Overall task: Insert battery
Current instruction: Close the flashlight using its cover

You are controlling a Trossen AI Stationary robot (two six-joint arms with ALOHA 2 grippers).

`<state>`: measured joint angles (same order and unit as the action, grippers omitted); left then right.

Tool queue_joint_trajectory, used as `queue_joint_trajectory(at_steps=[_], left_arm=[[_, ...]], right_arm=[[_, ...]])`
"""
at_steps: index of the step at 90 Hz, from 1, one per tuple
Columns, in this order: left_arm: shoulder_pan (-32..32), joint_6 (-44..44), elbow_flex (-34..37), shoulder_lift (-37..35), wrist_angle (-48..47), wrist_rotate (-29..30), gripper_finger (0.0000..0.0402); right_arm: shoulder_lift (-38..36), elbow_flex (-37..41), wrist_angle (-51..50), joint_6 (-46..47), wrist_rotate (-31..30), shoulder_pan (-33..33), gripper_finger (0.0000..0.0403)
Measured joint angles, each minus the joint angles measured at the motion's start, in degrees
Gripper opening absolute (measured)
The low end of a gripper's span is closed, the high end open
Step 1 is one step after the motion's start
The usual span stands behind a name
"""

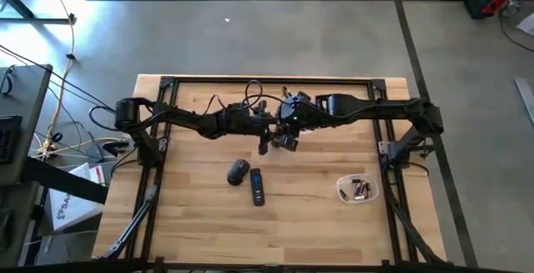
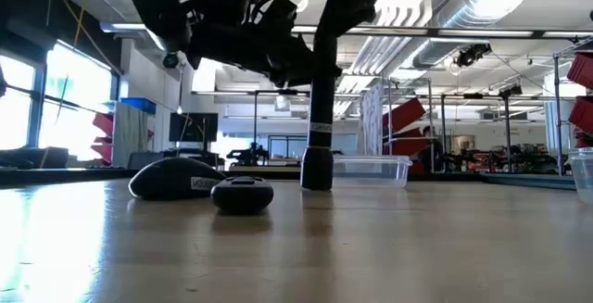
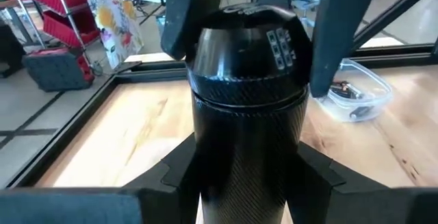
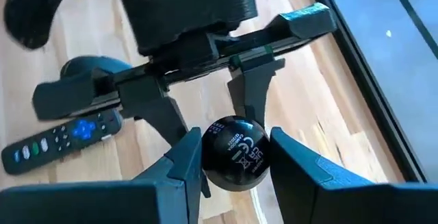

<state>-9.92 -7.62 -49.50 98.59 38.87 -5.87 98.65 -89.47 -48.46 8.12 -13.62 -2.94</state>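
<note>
A black flashlight point(image 2: 317, 145) stands upright near the table's middle, with both grippers on it. My left gripper point(image 3: 246, 183) is shut on its carbon-patterned barrel point(image 3: 246, 148). My right gripper point(image 4: 236, 162) is shut on the wider top part, whose round printed end point(image 4: 236, 148) faces its camera. In the high view the two grippers meet at the flashlight point(image 1: 279, 138). A clear plastic tub point(image 1: 357, 189) at the right holds small metal pieces; I cannot tell whether they are batteries. My left gripper pinches the flashlight's barrel point(image 3: 205, 172) between its two fingers, below the wider top part. The fingers come level from the table's left and lie across the barrel. The flashlight stays upright, its thicker lower end point(image 2: 317, 175) on the table. My right gripper pinches the flashlight's wide top part point(image 3: 287, 46) between its two fingers point(image 3: 335, 32), one on each side. The fingers come from above, pointing down along the flashlight, and sit above my left gripper's fingers point(image 4: 164, 114).
A dark computer mouse point(image 1: 238, 171) and a black remote point(image 1: 257, 186) lie side by side on the wood just nearer than the flashlight. The tub point(image 3: 352, 90) sits toward the right. A black frame point(image 1: 267, 81) runs along the table's edges.
</note>
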Motion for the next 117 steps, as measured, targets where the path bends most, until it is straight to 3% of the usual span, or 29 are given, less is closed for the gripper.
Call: queue_joint_trajectory(at_steps=[33, 117], left_arm=[[-0.59, 3.98, -0.04, -0.07, -0.44, -0.60, 0.0142], [-0.28, 1.78, -0.48, -0.31, -2.64, -1.23, 0.0140]], right_arm=[[0.22, 0.17, 0.52, 7.44, -2.33, 0.01, 0.0130], [-3.23, 0.48, 1.58, -3.84, 0.79, 0.33, 0.0131]])
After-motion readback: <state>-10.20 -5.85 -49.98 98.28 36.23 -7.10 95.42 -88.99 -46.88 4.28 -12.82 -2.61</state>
